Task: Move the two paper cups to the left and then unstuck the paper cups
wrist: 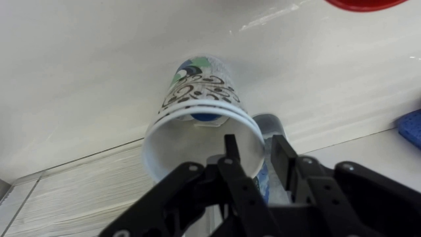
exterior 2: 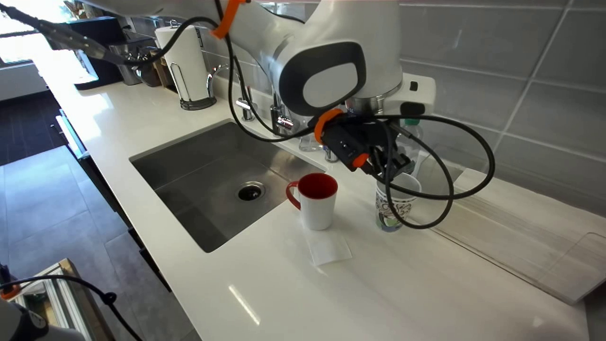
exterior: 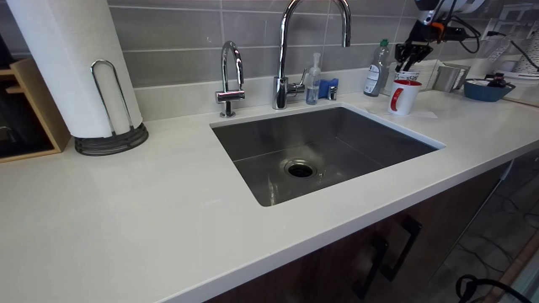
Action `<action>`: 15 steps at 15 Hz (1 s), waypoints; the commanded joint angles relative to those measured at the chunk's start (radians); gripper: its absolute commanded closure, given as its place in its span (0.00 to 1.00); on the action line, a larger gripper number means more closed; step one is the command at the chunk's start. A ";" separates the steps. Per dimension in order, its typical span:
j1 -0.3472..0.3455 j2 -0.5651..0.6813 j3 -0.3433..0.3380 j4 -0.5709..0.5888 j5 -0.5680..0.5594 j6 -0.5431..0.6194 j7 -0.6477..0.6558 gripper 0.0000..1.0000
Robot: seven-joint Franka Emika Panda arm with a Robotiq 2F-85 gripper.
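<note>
Your gripper (wrist: 256, 143) hangs at the paper cups (wrist: 201, 88), its jaws parted by a modest gap: in the wrist view you see one jaw across the mouth and the other outside the rim, with a stretch of lip between them. You cannot tell from these views how deep the tips reach, or whether either one touches the cups. The cups stand upright on the worktop (exterior 2: 388, 284), one nested in the other, their two pale rims close together above a print of brown swirls with green and blue. Inside the mouth you can make out a patch of blue and white, too unclear to name. In an exterior view you have the red-and-white mug (exterior 2: 318, 206) standing between the cups and the sink (exterior 2: 213, 189), near the cups but apart from them, with a flat white sheet (exterior 2: 332, 252) at its foot. The green-capped bottle (exterior: 374, 75) stands just beside the cups, close to the tiled wall (exterior 2: 468, 94), and the edge of a clear panel (exterior 2: 511, 246) runs near them too. Well apart from the cups you have the blue bowl (exterior: 484, 91) in an exterior view and a blue sponge (wrist: 411, 128) at the wrist view's edge.
</note>
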 commanded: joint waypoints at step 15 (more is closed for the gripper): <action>0.000 -0.039 -0.007 -0.026 0.005 -0.006 -0.042 0.99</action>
